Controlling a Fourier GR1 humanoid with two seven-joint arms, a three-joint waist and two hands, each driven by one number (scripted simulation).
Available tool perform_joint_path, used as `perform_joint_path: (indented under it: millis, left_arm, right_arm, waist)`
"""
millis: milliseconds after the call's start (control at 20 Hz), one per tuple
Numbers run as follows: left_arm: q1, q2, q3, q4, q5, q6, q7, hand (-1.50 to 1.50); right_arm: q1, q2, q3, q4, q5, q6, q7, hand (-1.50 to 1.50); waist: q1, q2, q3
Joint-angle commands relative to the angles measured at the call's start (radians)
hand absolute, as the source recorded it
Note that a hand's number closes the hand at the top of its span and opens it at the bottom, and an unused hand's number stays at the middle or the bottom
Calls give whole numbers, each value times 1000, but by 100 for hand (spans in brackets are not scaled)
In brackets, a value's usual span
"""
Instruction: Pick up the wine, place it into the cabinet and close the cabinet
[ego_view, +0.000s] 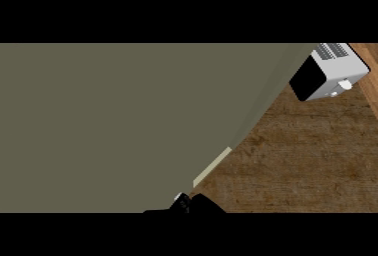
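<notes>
Your view: cabinet door (125, 125), olive, fills the left. Hand (193, 204), near edge, against it; side and grip, you cannot tell. Toaster (328, 70) far right on counter (303, 165).

Cabinet panel (125, 125) across the view's left; counter (310, 170) at right; toaster (328, 72) set on counter's far right corner.

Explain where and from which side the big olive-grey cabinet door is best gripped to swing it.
Grip the pale narrow bar handle at the slanted right edge of the olive-grey cabinet door, probably coming from the brown wooden counter side: the panel's face is flat and bare, and that bar is the only feature showing on it.
</notes>
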Motion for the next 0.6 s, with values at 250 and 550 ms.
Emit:
perform_joint_path:
  millis: [250, 550]
  left_arm:
    - [44, -16, 104, 12, 49, -115, 52, -150]
    - [41, -48, 111, -32, 13, -101, 113, -150]
  right_arm:
    - [-408, 24, -150, 401, -93, -174, -48, 150]
    - [-473, 24, -286, 612, -132, -74, -179, 150]
  waist:
    - [4, 3, 1]
    - [-12, 6, 2]
